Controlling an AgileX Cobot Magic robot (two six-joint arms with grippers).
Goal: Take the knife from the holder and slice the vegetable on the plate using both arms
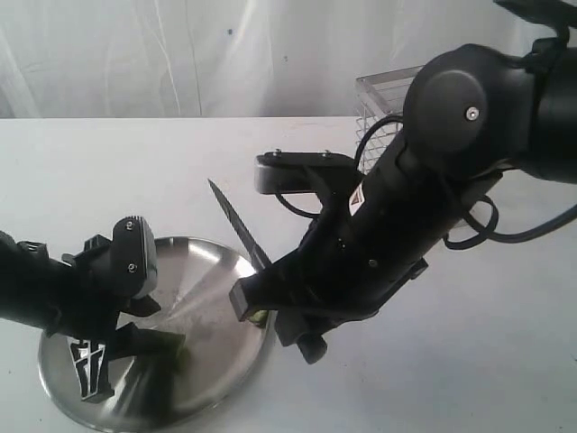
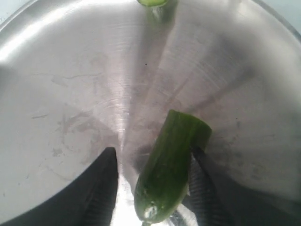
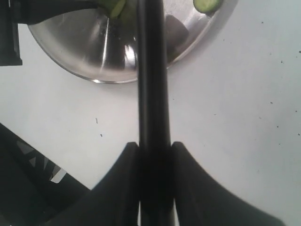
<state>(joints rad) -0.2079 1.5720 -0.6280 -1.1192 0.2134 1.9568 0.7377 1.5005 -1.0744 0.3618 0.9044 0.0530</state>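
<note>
The steel plate (image 1: 212,271) lies at the front left. On it, a dark-green vegetable (image 2: 171,160) with one cut end lies between the fingers of my left gripper (image 2: 153,150). The jaws are open: one finger (image 2: 202,183) touches the vegetable and the other (image 2: 101,188) stands apart from it. A cut round (image 2: 153,2) rests near the plate's rim (image 3: 207,4). My right gripper (image 3: 154,150) is shut on the knife's black handle (image 3: 153,94). It holds the knife (image 1: 239,221) over the plate's right rim, blade pointing up and back.
The wire holder (image 1: 383,104) stands at the back right, partly hidden behind the right arm (image 1: 433,180). White tabletop (image 1: 469,361) surrounds the plate. The left arm (image 1: 36,293) comes in from the left edge.
</note>
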